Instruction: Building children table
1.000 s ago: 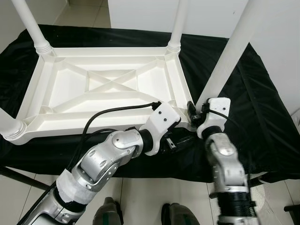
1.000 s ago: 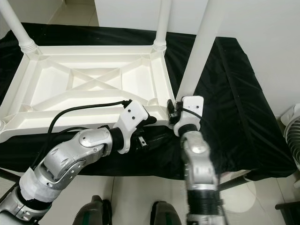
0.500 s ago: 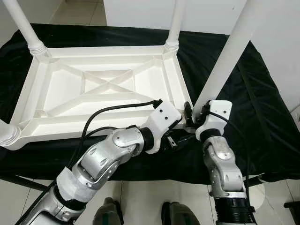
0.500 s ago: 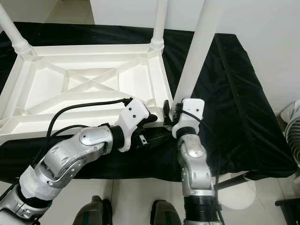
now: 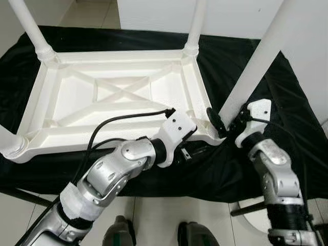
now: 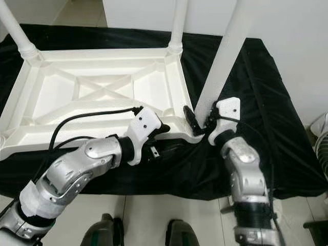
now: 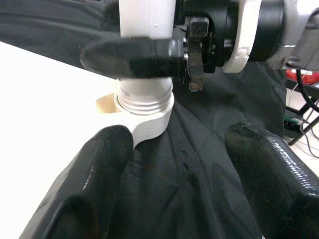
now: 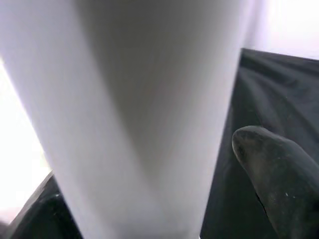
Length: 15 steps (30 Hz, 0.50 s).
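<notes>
Nearest the camera, at 6 o'clock in the left eye view, the robot's feet (image 5: 154,237) stand on pale floor tiles (image 5: 169,215). The left arm (image 5: 110,171) rises from 7 o'clock toward the centre, a black cable (image 5: 120,122) looping over its wrist. The left gripper (image 7: 182,172) sits low at the near right corner of the upturned white table top (image 5: 118,102); its two black fingers (image 7: 99,169) are spread wide with only black cloth (image 5: 277,138) between them, holding nothing.

At 4 o'clock, the right arm (image 5: 274,174) reaches up to the base of the near right leg (image 5: 256,61). The right gripper (image 5: 225,122) has its fingers (image 7: 127,52) on either side of that leg, open around it just above the threaded collar (image 7: 143,99) where the leg enters the corner socket. The right wrist view shows one fingertip (image 8: 276,169) beside the leg's white shaft.

The table top lies underside up on the black cloth, its cross ribs visible, from 9 o'clock to the centre. The near left leg (image 5: 7,141) stands at 9 o'clock, the far left leg (image 5: 31,25) at 11 o'clock, the far right leg (image 5: 196,23) at 12 o'clock.
</notes>
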Available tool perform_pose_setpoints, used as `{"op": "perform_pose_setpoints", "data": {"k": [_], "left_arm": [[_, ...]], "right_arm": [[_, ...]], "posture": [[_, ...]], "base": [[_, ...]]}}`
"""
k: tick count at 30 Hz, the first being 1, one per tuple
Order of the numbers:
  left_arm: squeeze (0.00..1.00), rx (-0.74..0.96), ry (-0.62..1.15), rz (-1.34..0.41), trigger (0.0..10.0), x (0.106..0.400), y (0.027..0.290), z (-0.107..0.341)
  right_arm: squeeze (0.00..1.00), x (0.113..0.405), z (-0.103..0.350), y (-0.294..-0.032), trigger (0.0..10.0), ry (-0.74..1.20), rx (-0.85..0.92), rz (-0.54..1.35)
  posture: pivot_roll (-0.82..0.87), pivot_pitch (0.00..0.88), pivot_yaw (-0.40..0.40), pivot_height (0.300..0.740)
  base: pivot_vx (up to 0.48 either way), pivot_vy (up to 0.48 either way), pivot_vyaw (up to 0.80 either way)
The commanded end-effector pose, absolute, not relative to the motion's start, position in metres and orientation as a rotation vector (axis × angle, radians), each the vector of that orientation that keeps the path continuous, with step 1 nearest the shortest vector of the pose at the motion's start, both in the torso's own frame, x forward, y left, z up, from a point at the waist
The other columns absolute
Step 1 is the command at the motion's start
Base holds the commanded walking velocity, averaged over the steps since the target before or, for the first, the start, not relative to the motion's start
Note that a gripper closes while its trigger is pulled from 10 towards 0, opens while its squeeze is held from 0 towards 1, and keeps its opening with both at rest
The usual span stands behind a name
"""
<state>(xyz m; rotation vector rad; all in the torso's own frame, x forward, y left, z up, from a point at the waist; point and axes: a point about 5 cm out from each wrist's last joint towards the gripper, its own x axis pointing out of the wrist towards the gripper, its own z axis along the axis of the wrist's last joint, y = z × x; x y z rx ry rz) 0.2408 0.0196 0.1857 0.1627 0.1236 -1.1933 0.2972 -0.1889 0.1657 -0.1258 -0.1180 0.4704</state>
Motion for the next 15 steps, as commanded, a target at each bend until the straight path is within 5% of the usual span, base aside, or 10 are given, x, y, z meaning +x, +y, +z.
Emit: {"op": "perform_pose_setpoints", "data": {"k": [1, 6, 8, 9, 11, 15], "left_arm": [[0.0, 0.163, 0.14, -1.241, 10.0, 0.241, 0.021, 0.184], [0.0, 0.164, 0.138, -1.233, 10.0, 0.242, 0.022, 0.184], [0.0, 0.163, 0.138, -1.23, 10.0, 0.242, 0.022, 0.184], [0.0, 0.162, 0.138, -1.228, 10.0, 0.242, 0.022, 0.184], [0.0, 0.161, 0.133, -1.228, 10.0, 0.242, 0.021, 0.184], [0.0, 0.161, 0.128, -1.228, 10.0, 0.242, 0.02, 0.185]], "right_arm": [[0.0, 0.301, 0.155, -0.185, 10.0, -0.077, -0.16, 0.571], [0.0, 0.313, 0.146, -0.177, 10.0, -0.051, -0.186, 0.63], [0.0, 0.315, 0.144, -0.176, 9.3, -0.047, -0.193, 0.643], [0.0, 0.317, 0.142, -0.176, 7.6, -0.046, -0.194, 0.655], [0.0, 0.319, 0.141, -0.174, 0.0, -0.056, -0.175, 0.683], [0.0, 0.32, 0.142, -0.174, 0.0, -0.068, -0.16, 0.7]], "posture": [[-0.05, 0.099, 0.012, 0.74], [-0.05, 0.091, 0.012, 0.74], [-0.05, 0.091, 0.012, 0.74], [-0.04, 0.09, 0.014, 0.74], [-0.04, 0.069, 0.018, 0.74], [-0.04, 0.069, 0.018, 0.74]], "base": [[0.0, 0.0, 0.0], [0.0, 0.0, 0.0], [0.0, 0.0, 0.0], [0.0, 0.0, 0.0], [0.0, 0.0, 0.0], [0.0, 0.0, 0.0]]}}
